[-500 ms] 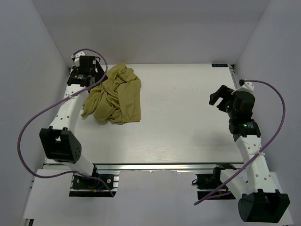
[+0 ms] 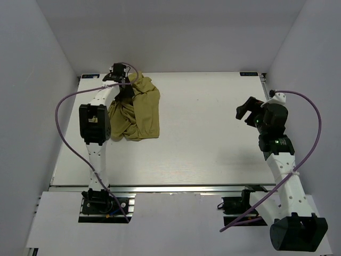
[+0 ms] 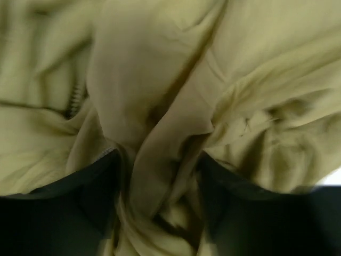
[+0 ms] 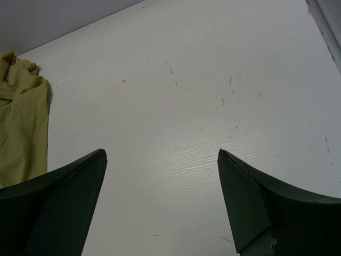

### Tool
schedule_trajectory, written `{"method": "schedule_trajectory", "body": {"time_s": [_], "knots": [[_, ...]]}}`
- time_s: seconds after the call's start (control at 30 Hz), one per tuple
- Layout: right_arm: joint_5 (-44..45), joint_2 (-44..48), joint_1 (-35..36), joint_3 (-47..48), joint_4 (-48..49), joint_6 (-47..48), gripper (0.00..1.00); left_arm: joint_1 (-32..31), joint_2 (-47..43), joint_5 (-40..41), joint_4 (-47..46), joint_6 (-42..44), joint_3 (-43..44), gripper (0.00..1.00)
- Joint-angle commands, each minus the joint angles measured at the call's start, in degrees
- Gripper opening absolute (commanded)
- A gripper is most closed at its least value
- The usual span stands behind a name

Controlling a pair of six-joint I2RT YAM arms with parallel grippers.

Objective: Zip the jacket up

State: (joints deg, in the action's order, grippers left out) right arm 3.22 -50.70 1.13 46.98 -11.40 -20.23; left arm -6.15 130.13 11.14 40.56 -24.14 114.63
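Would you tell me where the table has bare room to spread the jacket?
The table is bare across its middle, between the jacket and the right tool, and along the near edge. Crowded: the far-left corner, where the jacket lies bunched under the left tool.

The desk (image 2: 213, 138) in front of me is white, with a faint wood grain and a few small dark specks. On it lies the jacket (image 2: 139, 113), a crumpled olive-yellow heap in the far left corner, close to the back edge.
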Motion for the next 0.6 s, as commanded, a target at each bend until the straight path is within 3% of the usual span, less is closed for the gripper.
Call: {"method": "schedule_trajectory", "body": {"time_s": [0.0,0.03,0.07,0.17,0.37,0.43,0.5,0.57], "knots": [[-4.79,-1.07,-0.16,1.01,1.38,1.77,0.89,0.0,-0.41,-6.99,1.02,1.03,2.97,0.6],[-5.59,-1.59,-0.16,0.92,1.12,1.6,0.89,-0.17,-0.57,-8.75,0.58,1.03,2.88,0.47],[-8.03,-1.86,-0.16,0.83,1.03,1.51,0.89,-0.44,-1.01,-11.2,-0.38,0.85,1.31,0.21],[-13.3,-3.26,-0.16,0.22,1.46,1.07,0.89,-3.33,-4.78,-16.22,-6.53,0.85,-4.74,0.0],[-16.66,-5.11,0.54,-1.28,2.69,0.72,0.85,-16.42,-9.09,-19.93,-6.98,3.83,-7.05,0.0],[-16.32,-6.07,2.12,-1.28,2.35,1.68,0.85,-23.86,-13.55,-20.71,-7.59,4.62,-13.6,0.0],[-15.53,-6.95,2.56,-0.93,1.38,2.21,0.85,-25.82,-16.47,-20.46,-7.94,4.37,-15.12,0.0],[-14.05,-8.71,4.05,-0.05,0.07,3.09,0.86,-26.8,-19.46,-20.89,-9.27,4.28,-19.61,0.49]]}}
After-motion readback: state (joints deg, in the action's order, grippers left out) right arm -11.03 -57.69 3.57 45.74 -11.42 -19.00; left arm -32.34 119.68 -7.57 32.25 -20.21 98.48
